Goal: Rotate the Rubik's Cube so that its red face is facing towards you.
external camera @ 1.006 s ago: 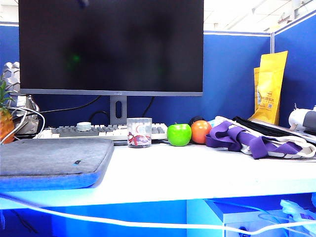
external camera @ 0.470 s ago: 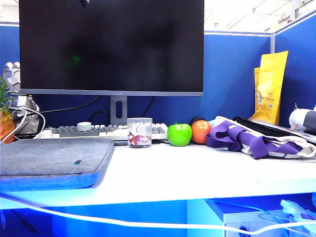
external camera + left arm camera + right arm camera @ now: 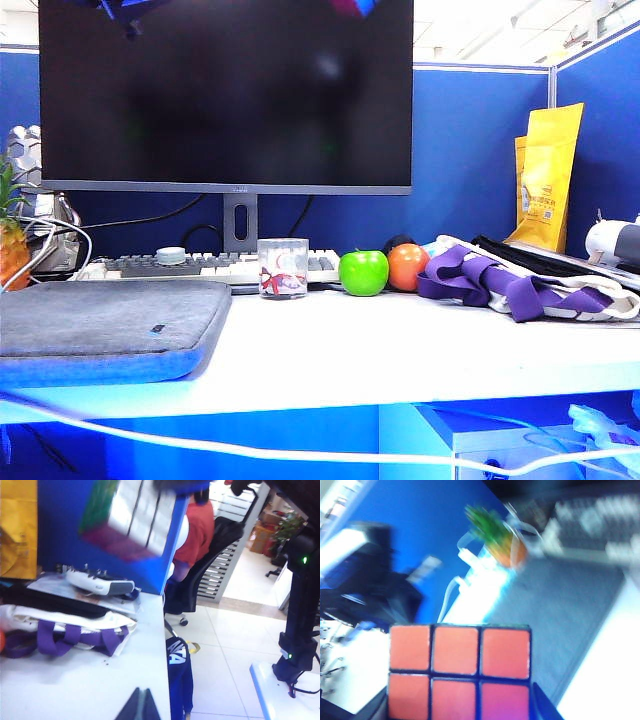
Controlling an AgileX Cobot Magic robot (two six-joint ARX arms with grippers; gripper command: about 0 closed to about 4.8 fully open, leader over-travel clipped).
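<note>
The Rubik's Cube [image 3: 459, 672] fills the near part of the right wrist view, its red face [image 3: 455, 655] turned to that camera, orange-red squares split by black lines. The right gripper holds the cube between its spread jaws, whose dark edges show at either lower corner of it. Behind it, blurred, lie a grey pad [image 3: 570, 610], a pineapple [image 3: 495, 535] and a keyboard [image 3: 595, 520]. In the left wrist view the left gripper [image 3: 140, 705] is pinched shut on nothing, its dark tip above the white desk [image 3: 85, 680]; the same cube [image 3: 130, 517] hangs high above, white and green sides showing. In the exterior view, the grey pad [image 3: 105, 325] lies nearest, then a glass [image 3: 282, 268], a green apple [image 3: 363, 273] and an orange one [image 3: 408, 267], with the black monitor [image 3: 225, 95] farthest; the arms show only as blurred bits at its upper edge.
</note>
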